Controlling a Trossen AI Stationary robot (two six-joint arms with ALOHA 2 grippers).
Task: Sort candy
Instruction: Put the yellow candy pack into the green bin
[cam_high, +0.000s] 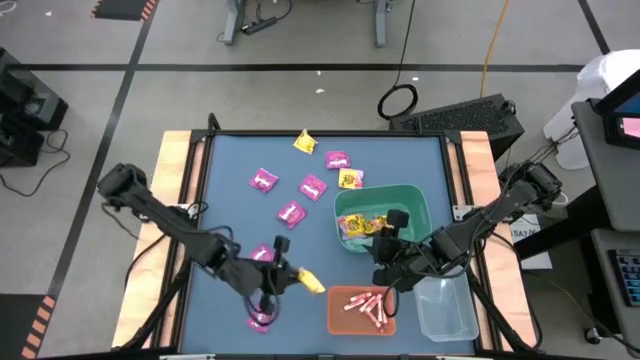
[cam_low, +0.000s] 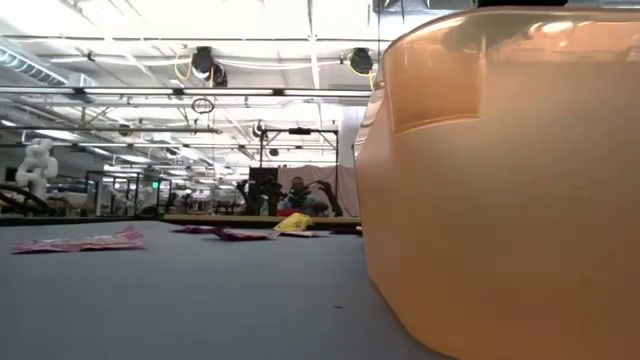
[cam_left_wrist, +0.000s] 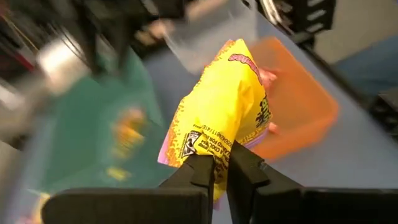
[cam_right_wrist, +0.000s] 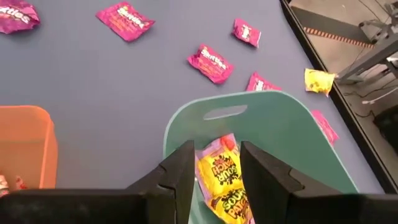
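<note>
Left hand (cam_left_wrist: 221, 163) clenched on a yellow packet (cam_left_wrist: 224, 109), lifted clear of the desk (cam_high: 230, 165) near the orange bin (cam_high: 340, 320), likely bound for the green bin (cam_high: 415, 200) holding other yellow packets. Right hand (cam_right_wrist: 214, 168) part-spread, gripping nothing, poised over that green bin. Magenta packets (cam_high: 300, 190) scattered across the blue desk, unsorted; pink-white sticks (cam_high: 368, 303) gathered in the orange bin beside a clear bin (cam_high: 455, 325).
</note>
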